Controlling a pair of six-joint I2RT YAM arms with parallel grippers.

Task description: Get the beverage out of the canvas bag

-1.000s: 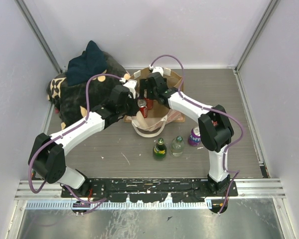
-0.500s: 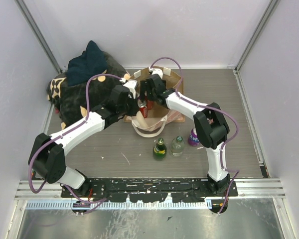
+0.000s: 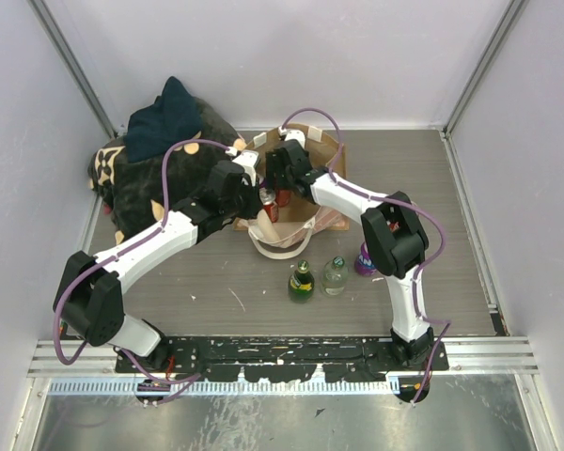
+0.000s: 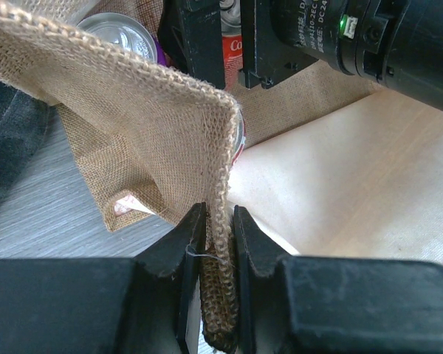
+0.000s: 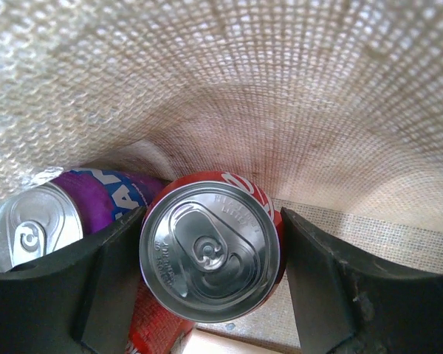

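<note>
The tan canvas bag (image 3: 305, 150) stands at the back centre with its cream handles (image 3: 280, 246) hanging forward. My left gripper (image 4: 220, 221) is shut on the bag's woven rim (image 4: 207, 110) and holds it aside. My right gripper (image 5: 210, 221) is down inside the bag, its fingers (image 5: 111, 258) against both sides of an upright red soda can (image 5: 210, 254). A purple can (image 5: 52, 214) leans beside it in the bag. The red can also shows in the top view (image 3: 273, 205) between the two grippers.
A green bottle (image 3: 301, 282), a clear bottle (image 3: 335, 275) and a purple can (image 3: 367, 258) stand on the table in front of the bag. A black bag with tan pattern (image 3: 155, 183) and a dark blue cloth (image 3: 169, 117) lie at the back left.
My right arm's elbow has swung left toward the bag and the gripper has shifted slightly. The left arm and the red can have stayed in place.
</note>
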